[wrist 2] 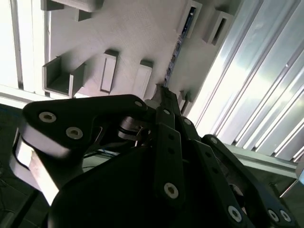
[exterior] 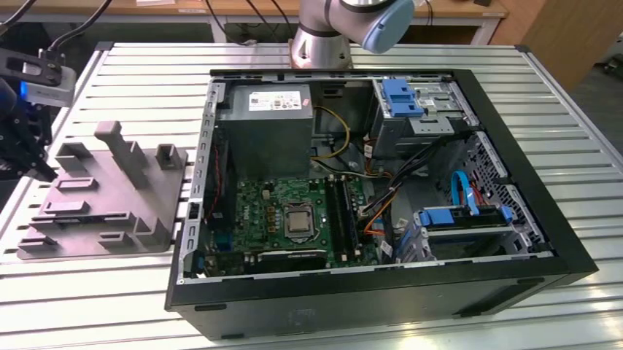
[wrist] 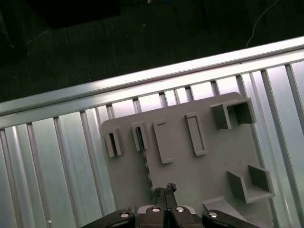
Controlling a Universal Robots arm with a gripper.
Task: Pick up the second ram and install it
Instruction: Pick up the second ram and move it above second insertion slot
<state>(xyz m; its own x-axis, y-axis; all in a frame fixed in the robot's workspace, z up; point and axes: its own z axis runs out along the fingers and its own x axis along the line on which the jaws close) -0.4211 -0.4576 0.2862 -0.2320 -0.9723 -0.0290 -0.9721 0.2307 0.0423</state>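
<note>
- A slatted desk [exterior: 545, 87] carries an open case [exterior: 389, 299], its board laid bare.
- A grey plate [exterior: 107, 219] with upright blocks lies on the desk, just beside the case at the exterior view's left.
- The gripper [wrist: 165, 189] is seen over the near part of the plate. Its fingers [wrist: 160, 192] are drawn close together and nothing is seen between them.
- The ram [wrist 2: 178, 45] stands edge-on in the plate's slots, a slim dark strip running away from the fingertips. Whether it is touched cannot be told.
- The ram is judged light and stiff, but thin and easily harmed. It is best pinched across its two flat faces at the upper edge, kept upright, with the contact edge and chips left untouched. A skewed grip would likely let it tilt or slip.
</note>
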